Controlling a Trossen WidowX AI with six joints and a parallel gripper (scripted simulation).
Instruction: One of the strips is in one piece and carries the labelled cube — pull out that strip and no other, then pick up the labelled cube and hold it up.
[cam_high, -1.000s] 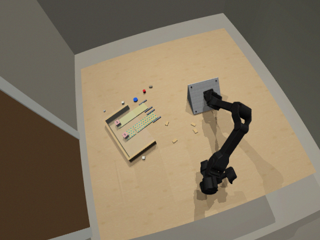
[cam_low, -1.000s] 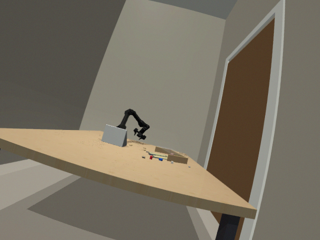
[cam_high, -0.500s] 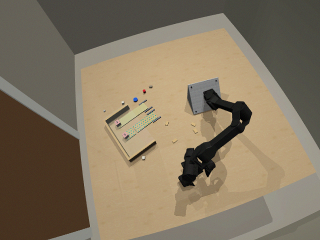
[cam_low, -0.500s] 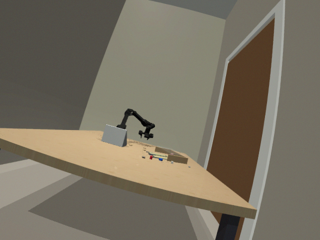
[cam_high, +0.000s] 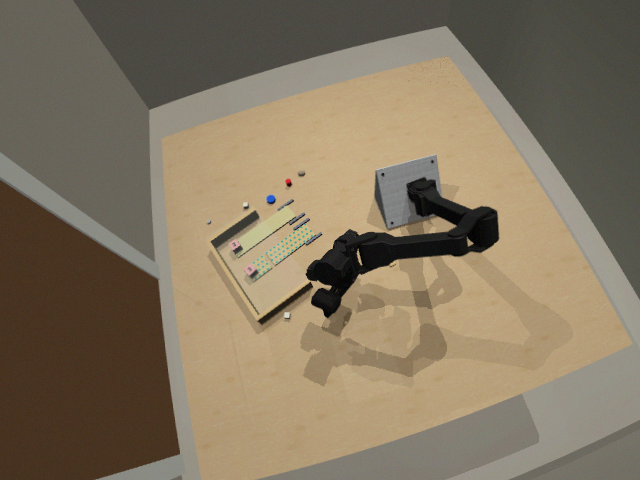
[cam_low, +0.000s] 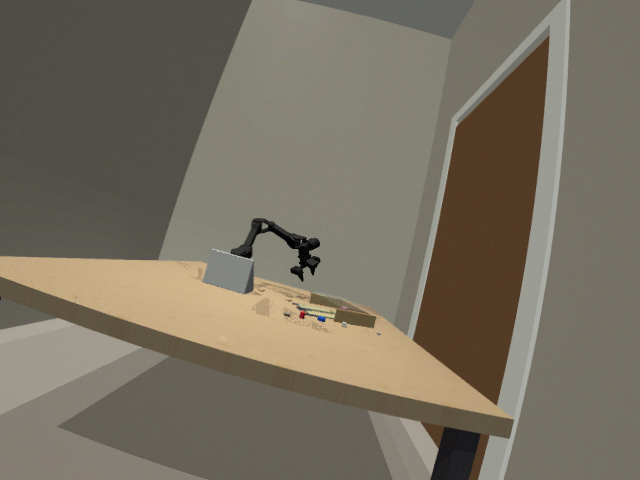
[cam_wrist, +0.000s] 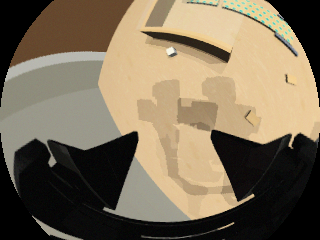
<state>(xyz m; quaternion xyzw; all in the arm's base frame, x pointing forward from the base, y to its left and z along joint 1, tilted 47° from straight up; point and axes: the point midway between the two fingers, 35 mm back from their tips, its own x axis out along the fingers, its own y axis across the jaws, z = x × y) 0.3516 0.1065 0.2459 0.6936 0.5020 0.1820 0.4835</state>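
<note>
A plain pale yellow strip (cam_high: 266, 230) lies in the open-sided tray (cam_high: 284, 301) (cam_wrist: 190, 38) with a pink cube (cam_high: 235, 245) at its far end; I see no break in it. A teal-dotted strip (cam_high: 292, 243) (cam_wrist: 257, 15) lies beside it. A gap separates its short far piece (cam_high: 262, 266) (cam_wrist: 204, 1), which carries another pink cube (cam_high: 250, 270). Both cubes show dark marks, too small to read. My gripper (cam_low: 307, 276) (cam_wrist: 176, 135) is open and empty, high above the table, outside the tray beyond its side wall. In the top view the arm partly hides it.
A white cube (cam_high: 286, 315) (cam_wrist: 171, 51) lies outside the tray wall. Another white cube (cam_high: 245, 205), a blue disc (cam_high: 270, 198), a red piece (cam_high: 288, 181) and a grey piece (cam_high: 301, 173) lie beyond the opposite side. Dark short bars (cam_high: 313, 238) flank the strips' near ends. Tan blocks (cam_wrist: 253, 118) lie near my gripper's shadow.
</note>
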